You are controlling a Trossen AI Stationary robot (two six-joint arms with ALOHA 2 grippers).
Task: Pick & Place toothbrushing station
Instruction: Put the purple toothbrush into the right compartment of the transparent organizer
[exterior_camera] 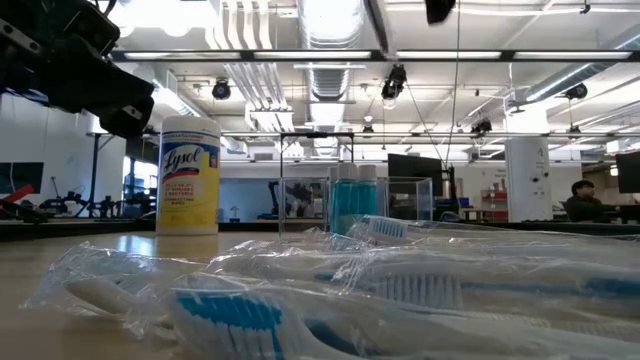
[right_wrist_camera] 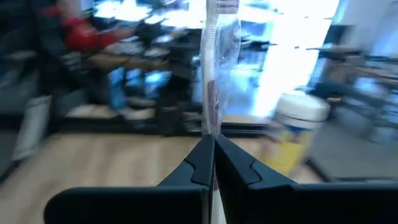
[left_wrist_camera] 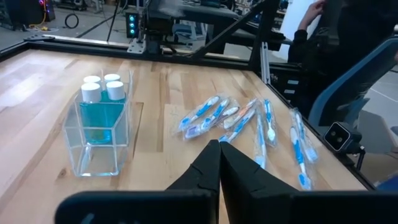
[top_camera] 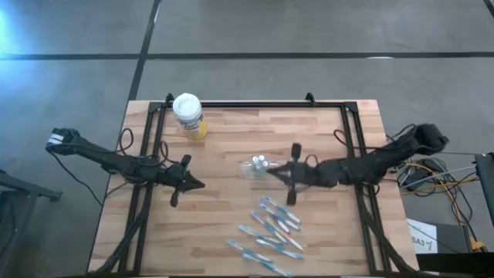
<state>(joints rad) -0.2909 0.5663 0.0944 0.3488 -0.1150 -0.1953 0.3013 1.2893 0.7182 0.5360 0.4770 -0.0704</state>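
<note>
Right pincer (right_wrist_camera: 213, 144), pinching a wrapped purplish-red-and-white toothbrush (right_wrist_camera: 214, 68) upright, is nearing the clear plastic holder (top_camera: 255, 168) mid-surface; keep it vertical.

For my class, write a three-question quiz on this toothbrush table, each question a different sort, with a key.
1. True or false: the right gripper is shut on a wrapped toothbrush.
2. Multiple choice: what stands in the clear box? A) toothbrushes B) white-capped bottles of blue liquid C) nothing
3. Fill in: the yellow canister stands near the table's ___ edge in the high view.

Key
1. True; the left gripper is shut and holds nothing.
2. B; the bottles stand upright inside.
3. Far; the other toothbrushes lie near the front.
</note>
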